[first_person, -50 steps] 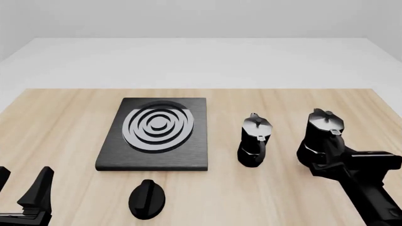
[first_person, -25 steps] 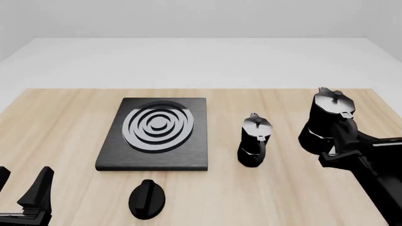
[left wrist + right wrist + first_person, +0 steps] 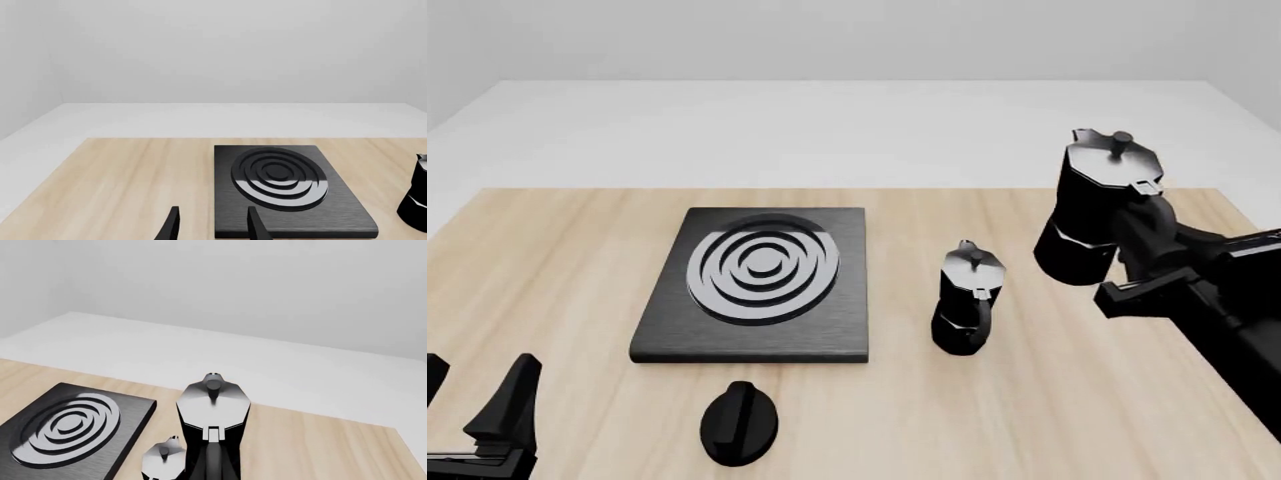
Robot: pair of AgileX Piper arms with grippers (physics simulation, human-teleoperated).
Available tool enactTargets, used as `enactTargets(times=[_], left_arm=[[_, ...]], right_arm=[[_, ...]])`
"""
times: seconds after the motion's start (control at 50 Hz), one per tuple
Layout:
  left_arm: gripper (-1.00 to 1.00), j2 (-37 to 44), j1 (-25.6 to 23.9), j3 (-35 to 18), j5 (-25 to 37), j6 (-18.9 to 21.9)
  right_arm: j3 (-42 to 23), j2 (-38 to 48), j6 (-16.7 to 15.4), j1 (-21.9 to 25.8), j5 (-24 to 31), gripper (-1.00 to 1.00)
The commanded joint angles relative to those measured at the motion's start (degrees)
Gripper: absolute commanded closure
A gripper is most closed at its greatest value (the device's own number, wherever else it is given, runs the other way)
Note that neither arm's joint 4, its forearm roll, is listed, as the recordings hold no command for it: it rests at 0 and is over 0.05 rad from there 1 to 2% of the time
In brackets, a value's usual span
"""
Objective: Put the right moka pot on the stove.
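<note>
Right of the stove [image 3: 761, 285], beyond the second pot [image 3: 968, 300], we hold the right moka pot [image 3: 1094, 205] aloft, clamped in the right gripper [image 3: 1134, 245]. We advise carrying it upright, clearing that pot, then centring over the rings.

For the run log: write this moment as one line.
phase: carry | right hand: shut on right moka pot, lifted off table | stove: bare | left hand: open, idle
</note>
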Motion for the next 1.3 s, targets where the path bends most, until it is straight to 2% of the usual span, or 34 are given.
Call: enactTargets(times=[0.02, 0.22, 0.48, 0.72, 0.96, 1.3], left_arm=[[-1.0, 0.0, 0.0, 0.0, 0.0, 0.0], [-1.0, 0.0, 0.0, 0.0, 0.0, 0.0], [-1.0, 0.0, 0.0, 0.0, 0.0, 0.0], [-1.0, 0.0, 0.0, 0.0, 0.0, 0.0], [-1.0, 0.0, 0.0, 0.0, 0.0, 0.0], [-1.0, 0.0, 0.0, 0.0, 0.0, 0.0]], right_arm=[[-7.6, 1.3, -0.6, 4.7, 3.1, 1.0], [-10.6, 5.8, -0.8, 9.2, 2.3, 1.0], [-12.9, 13.8, -1.5, 13.6, -3.2, 1.0], [-17.3, 21.0, -4.3, 18.5, -6.2, 1.0], [-21.8, 29.1, -5.0, 23.1, -9.4, 1.0], [-26.4, 36.4, -4.5, 25.7, -12.9, 1.0]])
